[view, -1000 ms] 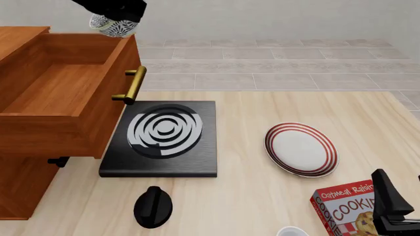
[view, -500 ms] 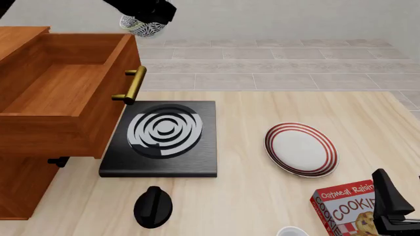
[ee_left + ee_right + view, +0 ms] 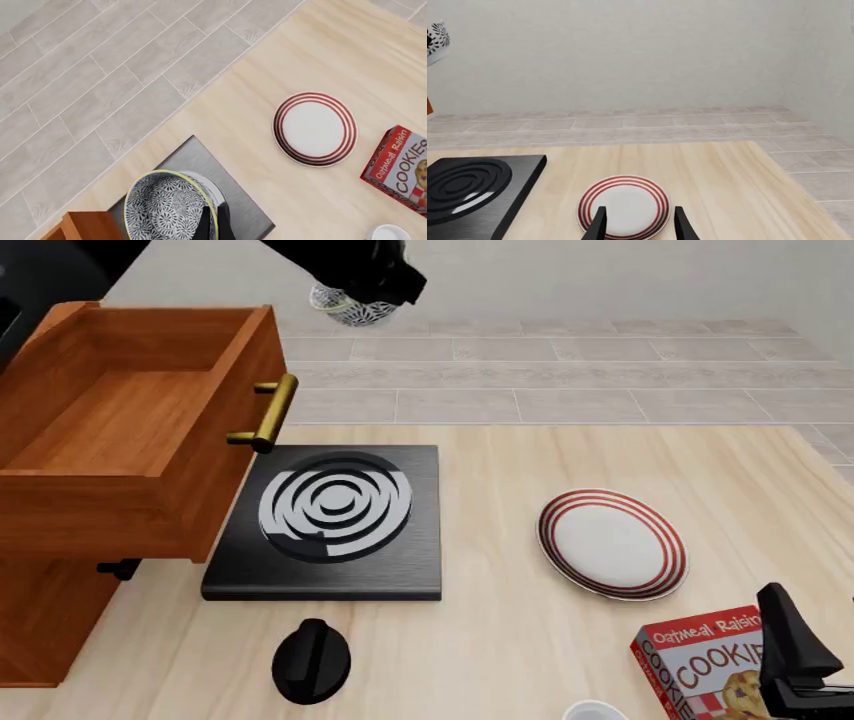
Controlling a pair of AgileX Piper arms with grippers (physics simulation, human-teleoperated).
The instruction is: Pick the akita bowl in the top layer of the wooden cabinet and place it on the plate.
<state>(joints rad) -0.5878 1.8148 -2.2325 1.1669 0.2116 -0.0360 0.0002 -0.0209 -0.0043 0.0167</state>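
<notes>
The akita bowl [image 3: 352, 309] hangs high in the air, right of the open top layer [image 3: 134, 410] of the wooden cabinet [image 3: 40, 625]. My left gripper [image 3: 363, 290] is shut on its rim. In the left wrist view the speckled akita bowl [image 3: 167, 207] sits pinched at its rim by the left gripper [image 3: 213, 225], above the black slab. The plate [image 3: 611, 543] lies on the table to the right, also seen as the red-ringed plate [image 3: 315, 128] and the plate [image 3: 624, 205]. My right gripper [image 3: 640, 225] is open low at the front right, empty.
A black slab with white rings [image 3: 327, 525] lies beside the cabinet. A cookie box [image 3: 701, 665] and a white cup [image 3: 594, 710] stand near the right gripper [image 3: 794, 660]. A black rounded object [image 3: 311, 660] rests near the front edge. The drawer's brass handle [image 3: 271, 412] juts out.
My left arm has carried the bowl to the right, away from above the drawer and past its front edge. The right arm has stayed still.
</notes>
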